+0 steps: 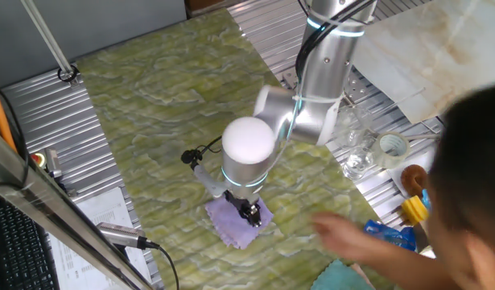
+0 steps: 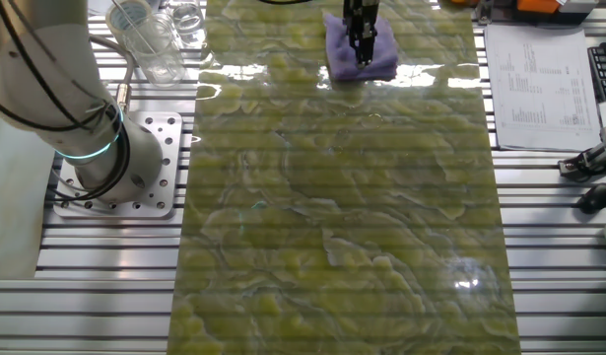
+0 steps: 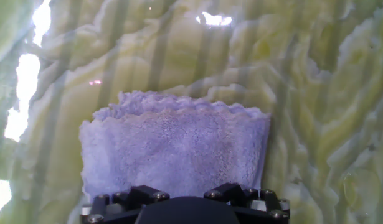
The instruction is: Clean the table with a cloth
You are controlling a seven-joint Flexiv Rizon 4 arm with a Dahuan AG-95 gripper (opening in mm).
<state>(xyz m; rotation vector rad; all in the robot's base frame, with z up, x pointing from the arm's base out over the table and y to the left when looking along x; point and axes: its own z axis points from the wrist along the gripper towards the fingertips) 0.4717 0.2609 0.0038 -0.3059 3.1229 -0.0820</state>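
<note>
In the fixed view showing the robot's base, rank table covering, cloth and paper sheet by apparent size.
1. Table covering, by far the largest.
2. Paper sheet.
3. Cloth, smallest; it lies at the far end, so distance shrinks it.

Tool [image 3: 185, 208] fingertips cut off by hand view's lower edge; jaw state indeterminable. Cloth [image 3: 175, 149] near edge hidden beneath tool housing. Blurred hand [image 1: 352, 234] over desk [image 1: 150, 121]; head cropped at right.

Robot lab: arm base [image 2: 115, 163] bolted to ribbed metal bench [image 2: 86, 251], keyboard [image 1: 18, 242], printed sheets [image 2: 534, 84].
</note>
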